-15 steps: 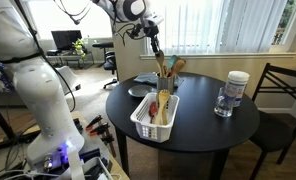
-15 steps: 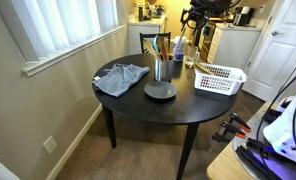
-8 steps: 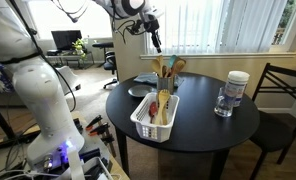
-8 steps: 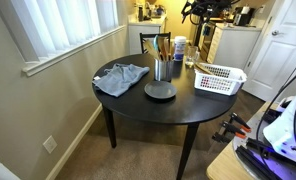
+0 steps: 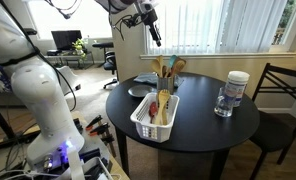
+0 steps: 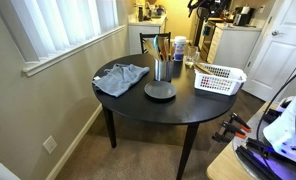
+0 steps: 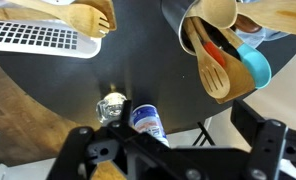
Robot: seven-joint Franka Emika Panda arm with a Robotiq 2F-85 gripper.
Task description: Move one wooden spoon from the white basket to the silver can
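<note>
The silver can stands near the far edge of the round black table and holds several wooden utensils; it also shows in an exterior view and at the top right of the wrist view. The white basket lies in front of it with wooden spoons and a red-tipped utensil inside; the basket shows in the wrist view with a spoon head on its rim. My gripper hangs high above the can, open and empty.
A white jar with a white lid and a glass stand on the table. A grey cloth and a dark round dish lie beside the can. A chair stands at the table's side.
My gripper has risen straight up from just above the can's utensils. It is empty. One wooden spoon has dropped from it into the can; the can and basket have not moved.
</note>
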